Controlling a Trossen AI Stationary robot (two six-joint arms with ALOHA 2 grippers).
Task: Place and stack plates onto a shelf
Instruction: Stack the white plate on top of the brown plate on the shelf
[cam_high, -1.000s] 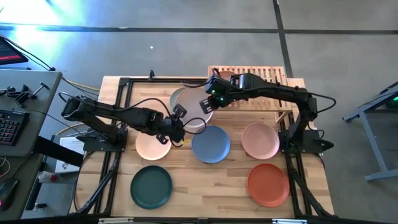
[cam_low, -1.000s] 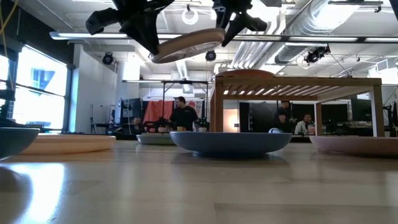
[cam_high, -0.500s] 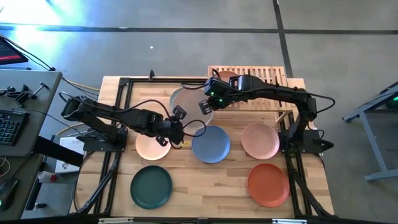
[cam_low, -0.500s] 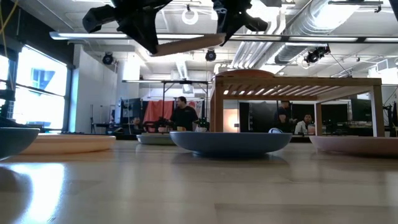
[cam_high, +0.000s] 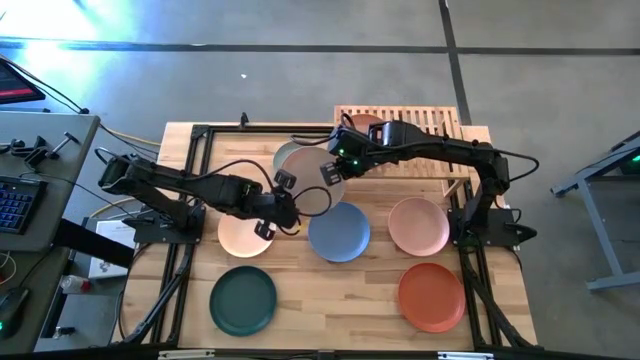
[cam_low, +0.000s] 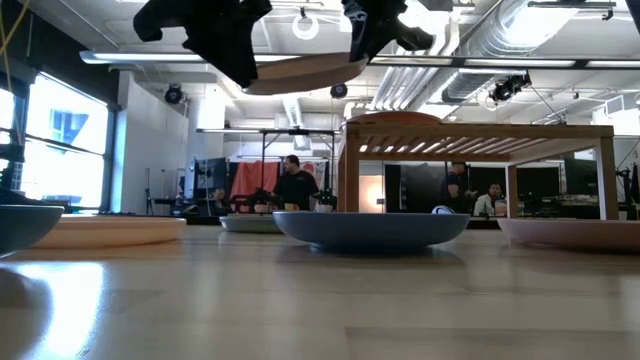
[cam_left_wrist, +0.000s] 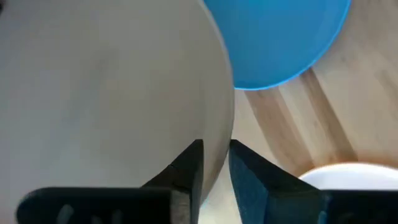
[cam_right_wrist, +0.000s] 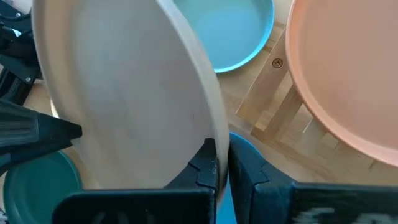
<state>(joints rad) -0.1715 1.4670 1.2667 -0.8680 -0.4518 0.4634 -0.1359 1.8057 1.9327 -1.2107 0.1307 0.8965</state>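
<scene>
High view, left to right. On the table (cam_high: 380, 300), front left, dark green plate (cam_high: 243, 300), flat and apart from the others. Behind it, peach plate (cam_high: 240, 235), flat, partly covered from above by the left arm. Left gripper (cam_high: 292, 207) reaching in from the left to the near rim of the pale plate (cam_high: 310, 180). In the left wrist view, fingers (cam_left_wrist: 189, 168) parted and set astride that rim, one over the plate's face and one off its edge, with a narrow gap showing. No squeeze seen.

Pale plate raised off the table between the two grippers. In the low view, up in the air (cam_low: 300, 72) and tilted, well above the blue plate (cam_low: 370, 228). Just behind it in the high view, a greyish-green rim (cam_high: 284, 154), probably a sage plate, mostly hidden.

Blue plate (cam_high: 338, 232) flat at the table's middle, just in front of the raised one. Right gripper (cam_high: 333, 168) at the pale plate's far-right rim, pressed together and pinching it. In the right wrist view, both fingers (cam_right_wrist: 208, 163) clamped on the rim (cam_right_wrist: 211, 106).

Shelf (cam_high: 430, 122) at the back right, slatted, with a reddish plate (cam_high: 365, 122) on its left end. Seen in the low view resting on top (cam_low: 392, 118) of the rack (cam_low: 480, 132).

Pale pink plate (cam_high: 418, 225) flat in front of the shelf. Terracotta plate (cam_high: 431, 296) flat at the front right.
</scene>
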